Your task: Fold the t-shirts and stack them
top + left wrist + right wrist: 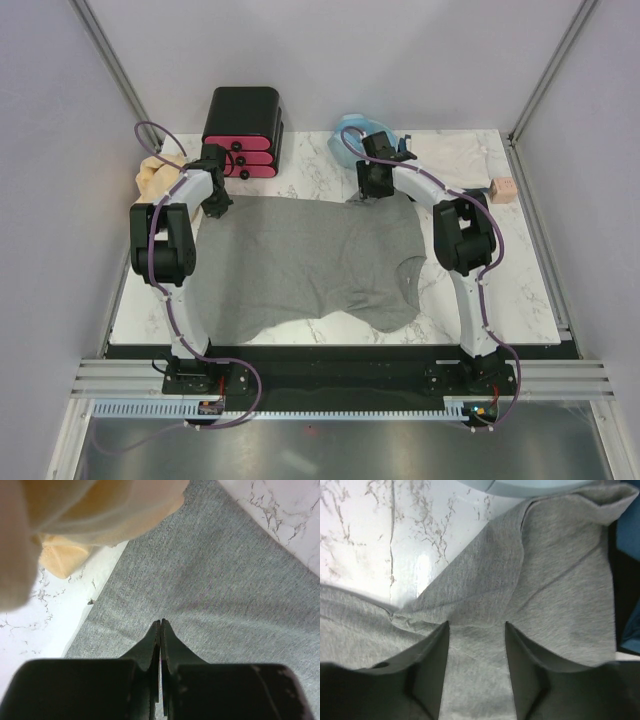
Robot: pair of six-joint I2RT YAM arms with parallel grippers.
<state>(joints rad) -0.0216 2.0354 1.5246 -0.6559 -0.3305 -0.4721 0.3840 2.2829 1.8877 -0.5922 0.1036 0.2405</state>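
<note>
A large heather-grey t-shirt lies spread on the marble table, its sleeve and collar end to the right. My left gripper is at the shirt's far left corner. In the left wrist view this gripper is shut, fingertips together just over the flat grey cloth, with no cloth visible between them. My right gripper is over the far right corner. It stands open, with rumpled grey cloth lying between and under its fingers. A tan-yellow t-shirt is bunched at the far left, beside the grey shirt.
A black box with pink drawers stands at the back left. A light-blue bowl sits at the back centre, right behind the right gripper. A small pinkish block is at the right edge.
</note>
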